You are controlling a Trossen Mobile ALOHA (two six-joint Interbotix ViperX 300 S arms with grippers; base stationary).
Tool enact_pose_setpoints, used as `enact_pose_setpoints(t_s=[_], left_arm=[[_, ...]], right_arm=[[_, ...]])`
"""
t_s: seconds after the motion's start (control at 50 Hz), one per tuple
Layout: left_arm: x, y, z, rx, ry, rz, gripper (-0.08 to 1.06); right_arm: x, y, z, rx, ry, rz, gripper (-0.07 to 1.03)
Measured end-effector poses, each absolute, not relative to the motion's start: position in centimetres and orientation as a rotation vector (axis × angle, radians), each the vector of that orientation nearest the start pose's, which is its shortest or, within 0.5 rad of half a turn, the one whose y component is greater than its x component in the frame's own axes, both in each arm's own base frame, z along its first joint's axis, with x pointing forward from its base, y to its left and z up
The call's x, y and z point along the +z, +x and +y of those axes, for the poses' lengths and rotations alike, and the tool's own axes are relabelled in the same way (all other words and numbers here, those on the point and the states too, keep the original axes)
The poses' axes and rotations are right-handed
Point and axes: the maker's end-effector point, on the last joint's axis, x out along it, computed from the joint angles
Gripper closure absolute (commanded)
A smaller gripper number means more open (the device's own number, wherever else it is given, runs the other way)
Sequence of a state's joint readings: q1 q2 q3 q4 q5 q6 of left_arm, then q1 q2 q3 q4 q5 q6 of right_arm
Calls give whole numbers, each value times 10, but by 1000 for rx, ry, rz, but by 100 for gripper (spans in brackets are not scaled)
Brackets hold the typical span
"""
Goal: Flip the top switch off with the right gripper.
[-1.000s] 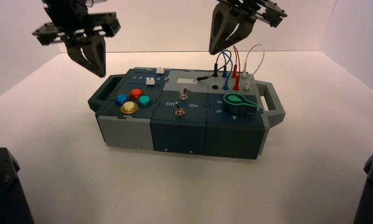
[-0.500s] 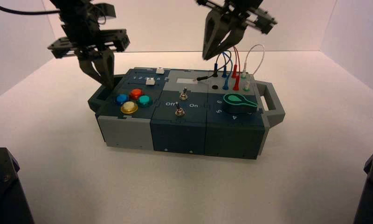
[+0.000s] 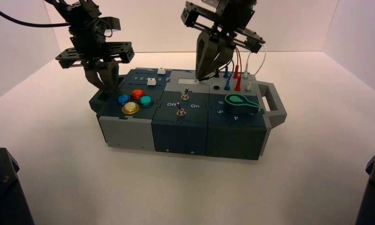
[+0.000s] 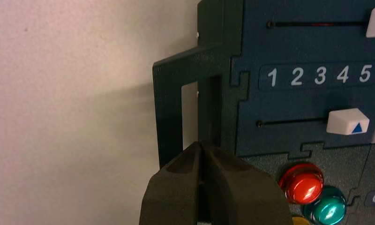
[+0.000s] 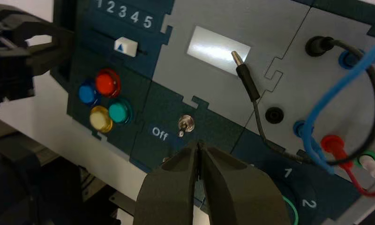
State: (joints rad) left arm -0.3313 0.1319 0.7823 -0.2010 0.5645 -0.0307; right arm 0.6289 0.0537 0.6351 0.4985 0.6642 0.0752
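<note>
The top switch [image 3: 185,95] is a tiny metal toggle on the dark middle panel of the box, behind the "Off" and "On" lettering. In the right wrist view it [image 5: 185,124] stands beside the word "Off". My right gripper [image 3: 200,78] hangs shut and empty just behind and right of the switch, above the grey panel. In its own view its tips [image 5: 199,143] are a short way from the toggle, not touching it. My left gripper [image 3: 102,89] is shut and empty over the box's left handle [image 4: 169,108].
A second toggle [image 3: 180,111] stands in front of the top one. Red, blue, yellow and teal push-buttons [image 3: 136,94] sit at the left, two sliders [image 3: 151,82] behind them. A teal knob [image 3: 241,103] and plugged wires [image 3: 236,70] are at the right.
My right gripper has come down and to the left, from high above the wires to just behind the top switch. My left gripper has come down to the box's left handle.
</note>
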Motion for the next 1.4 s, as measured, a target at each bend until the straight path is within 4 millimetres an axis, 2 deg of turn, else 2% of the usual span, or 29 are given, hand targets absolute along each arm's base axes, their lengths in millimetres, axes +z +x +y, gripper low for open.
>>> enact_pose_setpoints(t_s=[0.26,0.52,0.66,0.88,1.08,1.4], left_arm=[[1,282,-117,-203,2,1498,101],[-1,285,-117,-205,11,1500,101],[-3,287,-118,-205,16,1503,101],[-4,288,-117,-206,21,1504,101],[-4,288,-117,-206,23,1503,101],[-4,288,-117,-207,24,1503,101]], right_arm=[[64,261,253,425,178,1482,98],[48,263,240,333,110,1527,98],[50,263,239,314,81,1531,98],[60,264,257,310,33,1529,98],[54,259,274,298,-36,1564,98],[51,261,275,265,-69,1585,98]])
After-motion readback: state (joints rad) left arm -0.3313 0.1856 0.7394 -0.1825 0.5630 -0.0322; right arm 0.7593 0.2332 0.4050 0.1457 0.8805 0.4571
